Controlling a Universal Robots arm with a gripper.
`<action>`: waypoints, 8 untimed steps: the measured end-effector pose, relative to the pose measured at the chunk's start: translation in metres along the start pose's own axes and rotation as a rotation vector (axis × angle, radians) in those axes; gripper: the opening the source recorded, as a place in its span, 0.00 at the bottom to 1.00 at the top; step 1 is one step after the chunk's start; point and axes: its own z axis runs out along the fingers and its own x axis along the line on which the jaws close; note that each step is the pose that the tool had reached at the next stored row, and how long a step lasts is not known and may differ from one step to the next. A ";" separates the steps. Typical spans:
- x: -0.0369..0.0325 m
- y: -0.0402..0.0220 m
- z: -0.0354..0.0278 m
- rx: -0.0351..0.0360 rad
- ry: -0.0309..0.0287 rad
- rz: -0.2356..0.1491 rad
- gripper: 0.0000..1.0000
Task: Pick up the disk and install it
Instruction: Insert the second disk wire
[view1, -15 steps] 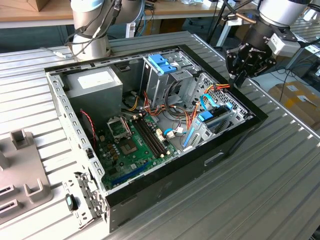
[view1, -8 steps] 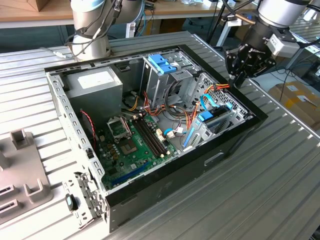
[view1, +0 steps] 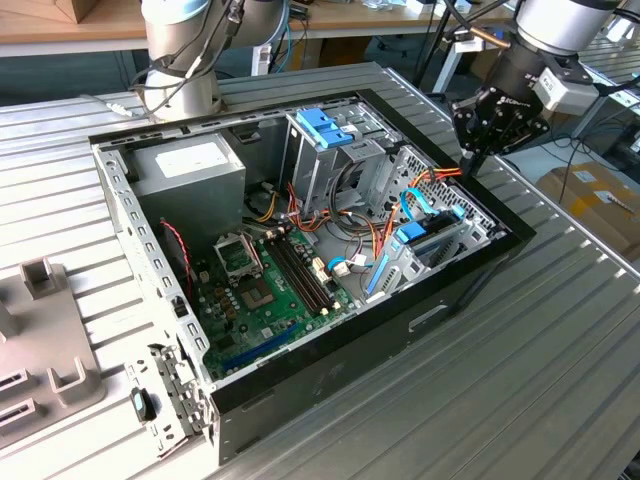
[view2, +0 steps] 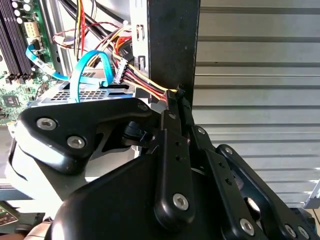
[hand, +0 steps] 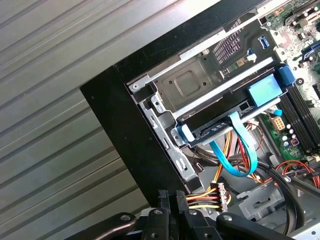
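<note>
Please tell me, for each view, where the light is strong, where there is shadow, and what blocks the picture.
Exterior view: even daylight, soft shadow inside the computer case under the gripper. Second wrist view: bright glare on the ribbed table; the dark gripper linkage covers the lower part. First wrist view: pale, washed-out table, while the disk with its blue cable stays clear.

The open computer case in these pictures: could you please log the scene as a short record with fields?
case: open computer case, lying on a ribbed metal table
disk: seated in its bay, blue tab at its end
cables: blue ribbon cable looped beside disk
gripper: gripper above case's edge at exterior view's right, fingers shut, holding red and yellow wires
</note>
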 end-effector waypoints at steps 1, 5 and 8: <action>0.0000 0.0000 0.0000 0.0001 -0.0001 0.000 0.16; -0.0001 -0.0001 -0.0003 0.0001 -0.0001 0.000 0.16; 0.0001 -0.0003 -0.0069 0.0001 -0.0001 0.000 0.16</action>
